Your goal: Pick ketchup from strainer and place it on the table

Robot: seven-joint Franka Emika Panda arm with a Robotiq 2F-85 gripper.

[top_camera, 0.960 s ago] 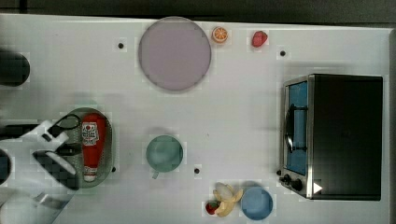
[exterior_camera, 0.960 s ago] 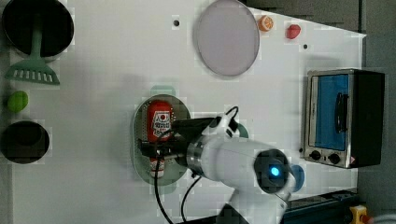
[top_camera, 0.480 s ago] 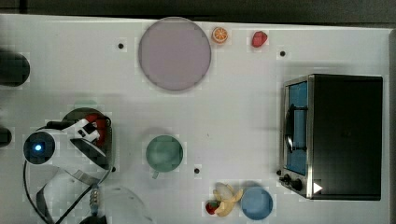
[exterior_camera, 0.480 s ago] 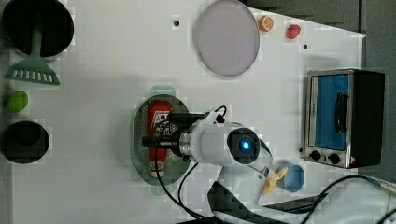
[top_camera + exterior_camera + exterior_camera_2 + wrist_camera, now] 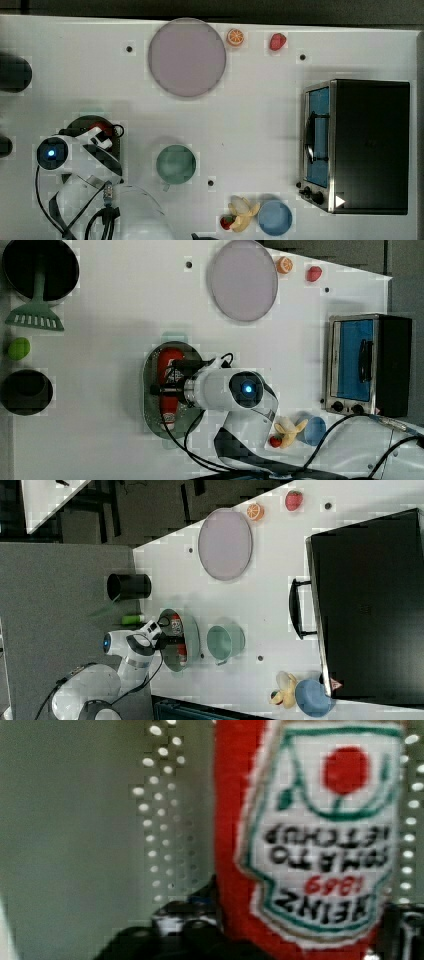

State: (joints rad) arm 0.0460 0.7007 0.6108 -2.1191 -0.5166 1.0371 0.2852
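Inside the strainer (image 5: 150,405), to the left view's left of the green cup, the ketchup (image 5: 167,365) lies flat on the perforated bottom. Its long axis runs along the strainer's own length: in the left view the broad red base points toward the lilac plate (image 5: 243,280) and the tapered white-capped end points away from it, toward the near edge of the tabletop (image 5: 110,315). The wrist view shows the white-and-red label facing up toward the camera.

The hand (image 5: 167,388) is down in the strainer, straddling the bottle about midway along its body. In the wrist view one dark finger (image 5: 200,920) sits just beside one red flank of the bottle and the other at the opposite flank, so the jaws stand partly open around it; whether the pads already press on the plastic is hard to say, as that view is blurred. The bottle rests in the strainer, not lifted.
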